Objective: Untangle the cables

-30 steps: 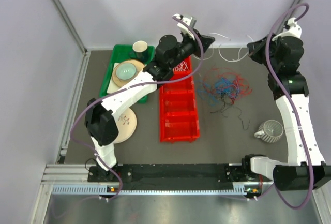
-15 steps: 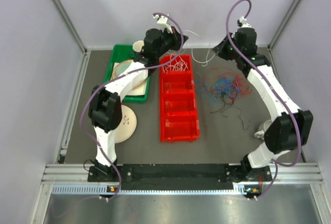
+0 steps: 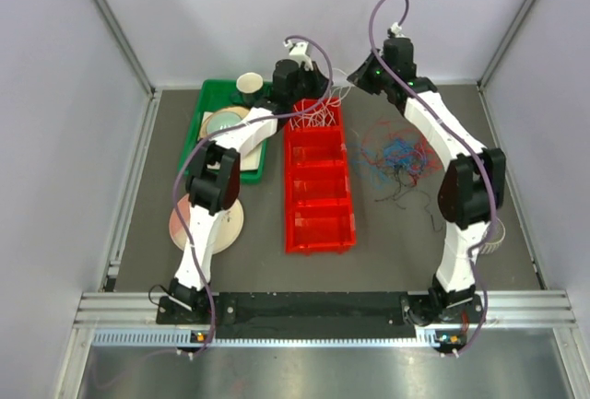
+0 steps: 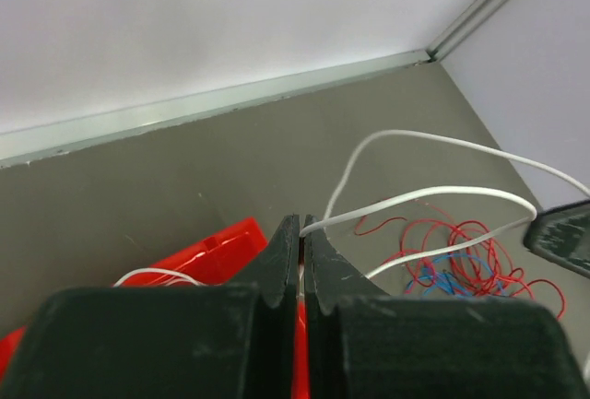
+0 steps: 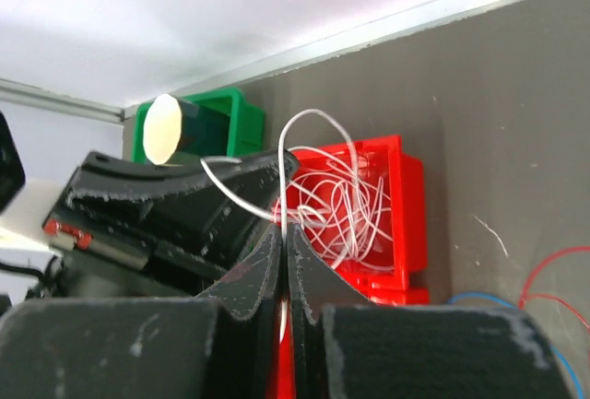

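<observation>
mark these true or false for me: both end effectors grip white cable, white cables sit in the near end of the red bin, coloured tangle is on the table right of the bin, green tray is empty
1. The left end effector and the right end effector are each shut on a white cable. True.
2. The loose white cables lie in the nearest compartment of the red bin. False: they lie in its farthest compartment.
3. The tangle of red and blue cables lies on the table, right of the red bin. True.
4. The green tray is empty. False: it holds a cup and a bowl.
</observation>
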Available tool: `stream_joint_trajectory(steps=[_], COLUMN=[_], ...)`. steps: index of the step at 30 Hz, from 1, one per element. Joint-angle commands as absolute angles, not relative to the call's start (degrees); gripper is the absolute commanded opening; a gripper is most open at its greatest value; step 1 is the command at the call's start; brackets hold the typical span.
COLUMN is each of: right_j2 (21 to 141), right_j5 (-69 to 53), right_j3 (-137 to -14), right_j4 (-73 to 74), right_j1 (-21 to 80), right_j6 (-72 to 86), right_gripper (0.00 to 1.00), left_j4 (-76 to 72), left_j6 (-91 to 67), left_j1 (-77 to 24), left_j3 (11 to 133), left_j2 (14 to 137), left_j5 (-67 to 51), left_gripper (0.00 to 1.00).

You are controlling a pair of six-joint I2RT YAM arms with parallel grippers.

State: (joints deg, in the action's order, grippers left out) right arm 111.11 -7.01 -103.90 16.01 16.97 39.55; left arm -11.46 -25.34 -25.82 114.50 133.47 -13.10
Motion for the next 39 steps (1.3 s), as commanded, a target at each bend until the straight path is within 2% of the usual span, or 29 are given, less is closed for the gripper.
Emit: stream_joint_trajectory(steps=[1, 10, 19, 22, 31, 35, 36, 37, 39], right_j2=[114.95, 121.72, 129.02, 129.46, 130.34, 131.13, 131.31, 131.57, 132.36], right_j5=[-7.82, -7.65, -7.12, -6.5, -6.42, -6.24, -6.07, -6.06, -6.06], right_j3=[-109.86, -112.5, -118.74, -118.3, -118.21, -117.95, -118.04, -118.12, -118.47], right_j4=[13.97, 14.06, 16.43, 16.7, 16.79, 16.96, 17.05, 16.96, 17.05], right_j1=[18.54, 19.6, 20.39, 20.83, 22.06, 22.32, 22.5, 22.59, 22.76], right_j6=[41.75, 41.57, 40.34, 39.99, 39.81, 39.73, 39.73, 39.73, 39.55], right_gripper=[0.0, 0.0, 0.0, 0.0, 0.0, 0.0, 0.0, 0.0, 0.0], left_j4=[-12.48, -15.73, -13.01, -9.33, -8.7, -8.09, -6.87, -6.16, -5.36], left_j6=[-25.22, -25.84, -24.17, -24.78, -26.28, -27.07, -27.33, -28.29, -29.7], left_j1=[-24.17, -22.15, -21.97, -22.15, -22.15, -22.15, -21.97, -22.06, -22.06], left_j3=[115.68, 107.06, 104.85, 105.64, 99.85, 98.0, 98.09, 98.17, 97.82], left_j2=[134.47, 134.38, 133.95, 132.63, 124.29, 120.86, 119.81, 119.36, 117.87], left_j5=[-12.66, -13.27, -10.63, -5.13, -3.78, -5.62, -6.15, -6.41, -7.64], left_gripper=[0.0, 0.0, 0.0, 0.22, 0.43, 0.49, 0.55, 0.65, 0.67])
